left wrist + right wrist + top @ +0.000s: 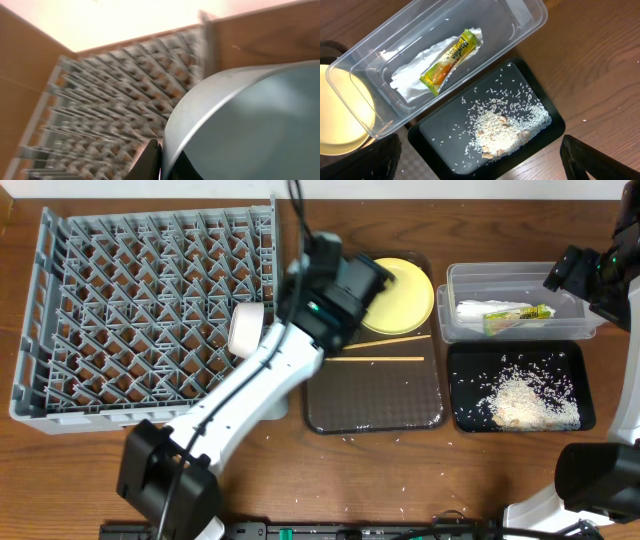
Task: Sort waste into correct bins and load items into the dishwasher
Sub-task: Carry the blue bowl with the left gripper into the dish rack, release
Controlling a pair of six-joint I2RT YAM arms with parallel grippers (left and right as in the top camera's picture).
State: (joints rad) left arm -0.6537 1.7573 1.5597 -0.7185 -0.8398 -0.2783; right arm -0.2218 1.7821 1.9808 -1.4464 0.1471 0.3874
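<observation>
My left gripper [162, 166] is shut on the rim of the light blue bowl [250, 120], which fills the right of the blurred left wrist view, with the grey dishwasher rack [110, 100] behind it. From overhead the left gripper [372, 280] hangs over the yellow plate's [410, 295] left edge, beside the rack [130, 300]; the bowl is hidden there. A white cup [245, 330] rests in the rack. Two chopsticks [385, 345] lie on the brown tray. The wrapper [451, 60] and white paper [410, 82] lie in the clear tub [520, 20]. Rice [505, 127] covers the black tray [440, 150]. My right gripper [485, 165] is open above it.
The dark brown serving tray [375, 395] sits between the rack and the black tray [515, 385]. A few stray rice grains [400, 438] dot the wooden table near its front edge. From overhead the right gripper [575, 275] hovers at the clear tub's [520, 280] far right corner.
</observation>
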